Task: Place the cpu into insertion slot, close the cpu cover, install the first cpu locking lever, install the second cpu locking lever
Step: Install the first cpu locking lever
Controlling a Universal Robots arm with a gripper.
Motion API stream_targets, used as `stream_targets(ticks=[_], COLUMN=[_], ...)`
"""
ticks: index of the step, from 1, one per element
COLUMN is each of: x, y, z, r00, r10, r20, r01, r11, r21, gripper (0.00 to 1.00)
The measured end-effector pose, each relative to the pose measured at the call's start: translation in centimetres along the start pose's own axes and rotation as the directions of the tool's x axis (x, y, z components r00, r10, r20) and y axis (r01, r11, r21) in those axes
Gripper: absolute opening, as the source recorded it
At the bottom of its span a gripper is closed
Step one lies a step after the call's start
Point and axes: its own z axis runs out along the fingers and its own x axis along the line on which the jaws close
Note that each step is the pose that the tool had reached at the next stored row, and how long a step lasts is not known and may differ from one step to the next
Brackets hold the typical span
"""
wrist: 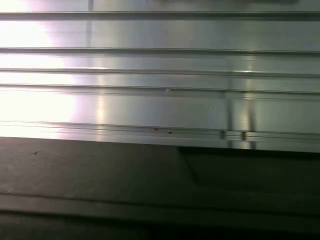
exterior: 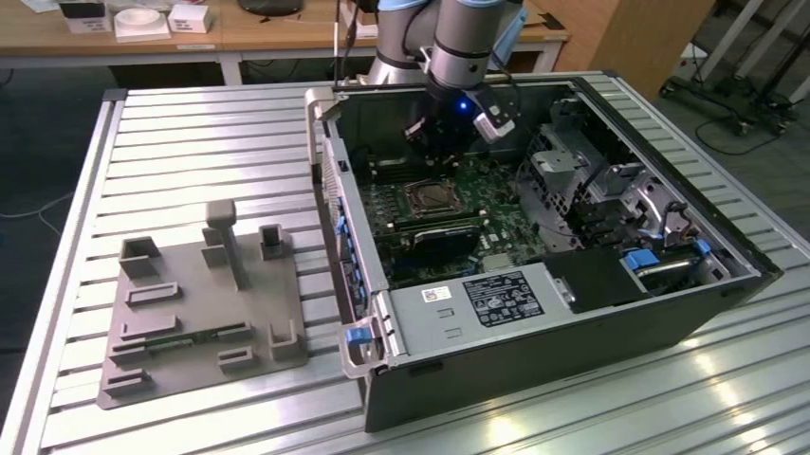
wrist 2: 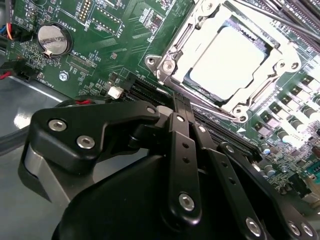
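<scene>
Glare washes the cpu (wrist 2: 231,61) to a pale square in the second wrist view, but it's there, lying flat in the insertion slot (exterior: 431,199) with the silver cpu cover (wrist 2: 180,50) framing it all round. Whether that frame is latched down is lost in the shine. Black linkage of the hand (wrist 2: 181,115) crowds the foreground and hides a stretch of the green motherboard (wrist 2: 125,30) beside the socket. Apart or together? Together. A coin battery (wrist 2: 54,40) gleams well apart from the socket.

Over to the exterior view: the arm (exterior: 462,38) reaches down into the open computer case (exterior: 544,341), and the hand hangs above the board with the socket near its six o'clock. The power-supply box (exterior: 504,299) lies at five o'clock of the socket, and a grey fixture plate (exterior: 190,313) rests on the counter (exterior: 190,142) at nine o'clock of the case.

In the first wrist view, ribbed counter metal glares bright, and a dark blurred band cuts across it that I can't identify.
</scene>
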Motion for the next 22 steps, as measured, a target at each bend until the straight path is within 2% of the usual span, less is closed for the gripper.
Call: stream_targets(ticks=[22], x=[-0.17], y=[0.03], z=[0.33], r00=[1.0], r10=[0.0], r20=[0.0001], r01=[0.0], r11=[1.0], r21=[0.0001], gripper=[0.11])
